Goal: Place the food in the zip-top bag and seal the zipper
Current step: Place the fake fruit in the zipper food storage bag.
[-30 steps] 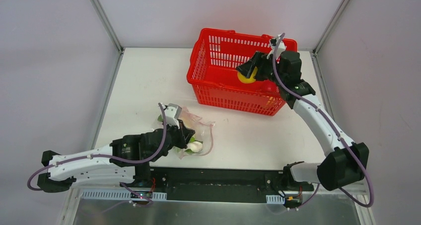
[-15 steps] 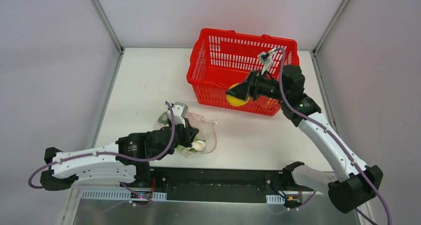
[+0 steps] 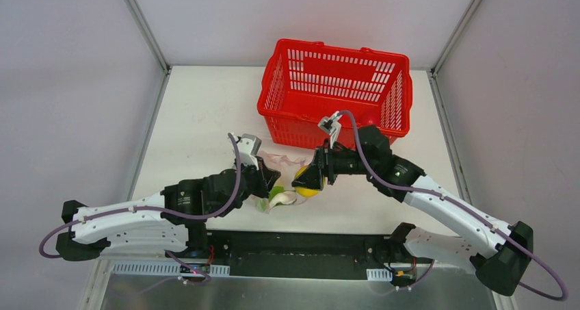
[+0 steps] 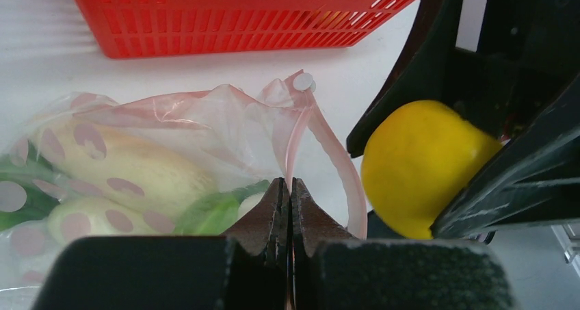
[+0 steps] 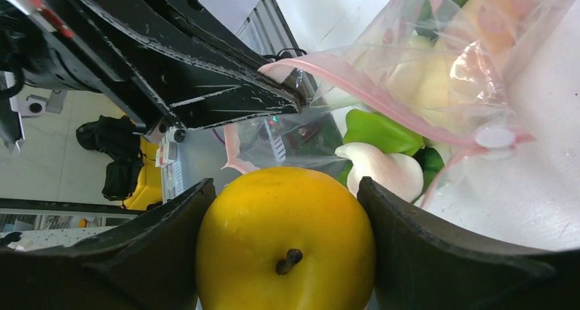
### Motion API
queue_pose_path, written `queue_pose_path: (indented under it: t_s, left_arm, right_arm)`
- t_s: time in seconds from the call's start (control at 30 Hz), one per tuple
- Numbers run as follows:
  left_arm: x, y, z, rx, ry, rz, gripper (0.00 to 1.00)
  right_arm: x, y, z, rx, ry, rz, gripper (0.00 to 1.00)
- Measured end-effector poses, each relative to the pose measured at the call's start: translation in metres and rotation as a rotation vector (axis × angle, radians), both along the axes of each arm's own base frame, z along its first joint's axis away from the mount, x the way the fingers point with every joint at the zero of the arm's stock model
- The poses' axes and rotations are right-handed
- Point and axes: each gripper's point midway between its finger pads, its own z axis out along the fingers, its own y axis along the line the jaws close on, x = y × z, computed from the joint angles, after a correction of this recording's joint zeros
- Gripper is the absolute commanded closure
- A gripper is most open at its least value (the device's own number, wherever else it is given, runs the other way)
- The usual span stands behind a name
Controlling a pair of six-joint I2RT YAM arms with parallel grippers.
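Observation:
The clear zip-top bag (image 3: 277,170) lies on the table in front of the basket, with white and green toy food (image 4: 130,176) inside. My left gripper (image 4: 288,187) is shut on the bag's pinkish zipper strip (image 4: 301,128) and holds the mouth up. My right gripper (image 3: 306,182) is shut on a yellow ball fruit (image 5: 286,248), held right at the bag's open mouth. The yellow fruit also shows in the left wrist view (image 4: 420,166). A white radish (image 5: 379,170) and a green piece (image 5: 379,131) lie at the mouth.
The red mesh basket (image 3: 342,84) stands at the back, just behind the bag and the right arm. An orange piece shows through its front wall in the left wrist view (image 4: 328,19). The table's front edge (image 3: 294,236) runs close below both grippers.
My right gripper has carried the yellow fruit out of the basket, down and left to the bag's mouth. My left gripper has kept hold of the bag edge and shifted slightly right.

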Motion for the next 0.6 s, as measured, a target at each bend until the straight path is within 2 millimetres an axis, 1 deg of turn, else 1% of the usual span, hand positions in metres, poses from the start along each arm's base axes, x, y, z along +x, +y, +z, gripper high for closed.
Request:
queue_pose_path:
  t_s: [0.1,0.23,0.37,0.47,0.6]
  left_arm:
    - [0.001,-0.005,0.002,-0.001,0.001,-0.002,1.0]
    - [0.002,-0.012,0.005,0.005,0.004,-0.003,1.0]
    - [0.003,-0.019,0.013,-0.053,0.011,0.004,1.0]
    - [0.004,-0.023,0.021,-0.101,0.013,0.009,1.0]
    - [0.005,-0.023,0.026,-0.13,0.013,0.021,1.0]
  right_arm:
    - [-0.003,0.005,-0.006,-0.022,-0.001,-0.007,0.55]
    - [-0.002,0.014,-0.018,-0.069,-0.018,-0.043,0.51]
    - [-0.004,0.024,-0.034,-0.156,-0.088,-0.082,0.37]
    - [0.003,0.027,-0.041,-0.215,-0.188,-0.148,0.24]
    - [0.01,0.027,-0.041,-0.238,-0.272,-0.198,0.09]
